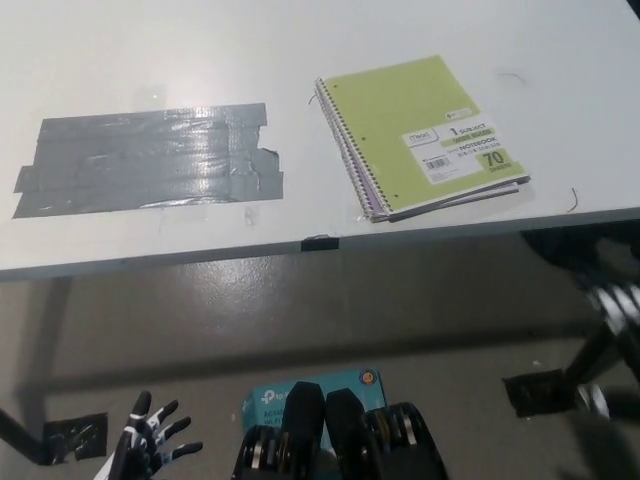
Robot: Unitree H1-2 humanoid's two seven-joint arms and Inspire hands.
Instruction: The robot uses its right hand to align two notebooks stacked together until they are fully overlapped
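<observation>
The two notebooks point(425, 135) lay stacked on the counter point(300, 60), close to its near edge, the green one on top and only a thin sliver of the lower one showing along the spiral side and the bottom edge. They looked almost fully overlapped, so the task seemed close to done. Their long axis ran away from the near edge, tilted a little leftward. To the left of the notebooks, a patch of grey tape point(150, 158) covered the counter. The right hand was partly in sight at the far right edge. The left hand point(150, 445) hung far below and left of the notebooks, under the counter's level, fingers point(183, 451) spread and holding nothing.
</observation>
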